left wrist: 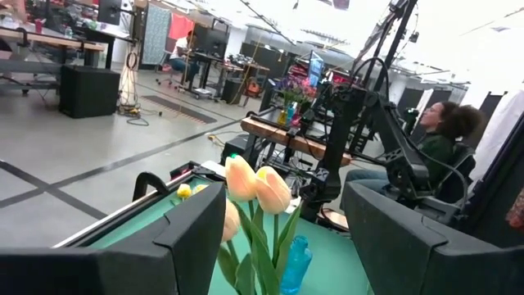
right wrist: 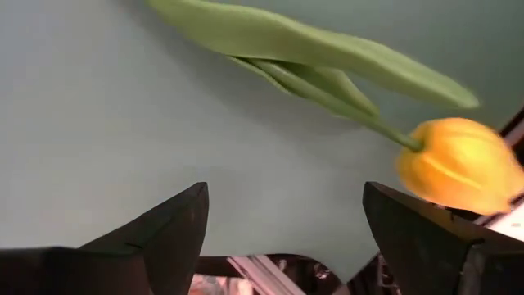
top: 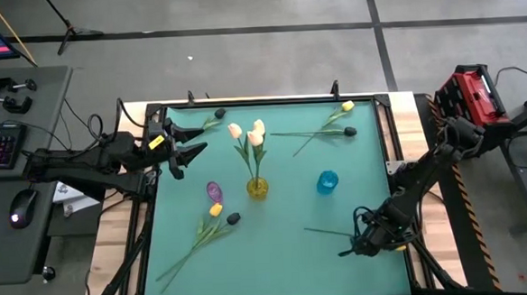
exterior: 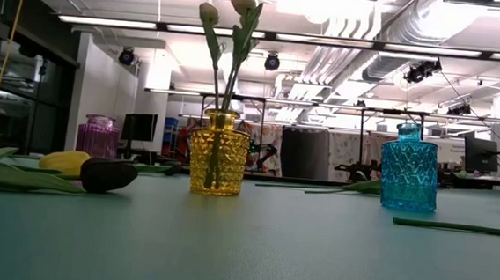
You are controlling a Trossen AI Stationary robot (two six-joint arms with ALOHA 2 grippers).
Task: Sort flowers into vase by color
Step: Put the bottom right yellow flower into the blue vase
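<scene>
- Desk [top: 286,228] status from my remote station: green mat carrying three small vases and loose tulips.
- Yellow vase [top: 257,188] stands near the desk's centre and holds three cream-peach tulips [top: 247,135], upright.
- Blue vase [top: 327,181] stands beside it toward the right edge; I see nothing in it.
- Purple vase [top: 213,192] stands on the other side of the yellow vase, toward the left edge.
- Yellow tulip [top: 215,209] and black tulip [top: 233,219] lie just in front of the purple vase, stems running toward the near left corner.
- A second yellow tulip [top: 346,106] and a second black tulip [top: 349,131] lie near the far right corner, stems crossing.
- Another black tulip [top: 220,114] lies near the far left corner, close to the left gripper.
- Left gripper [top: 187,138] hovers over the far left part of the desk, fingers spread, nothing between them.
- Right gripper [top: 362,240] sits low at the near right corner, fingers spread wide and pinching nothing.
- In the right wrist view a yellow tulip head [right wrist: 463,164] and its leaves lie just ahead of the right gripper's fingers, not touching them.
- A long green stem [top: 329,231] runs across the mat beside the right gripper.
</scene>
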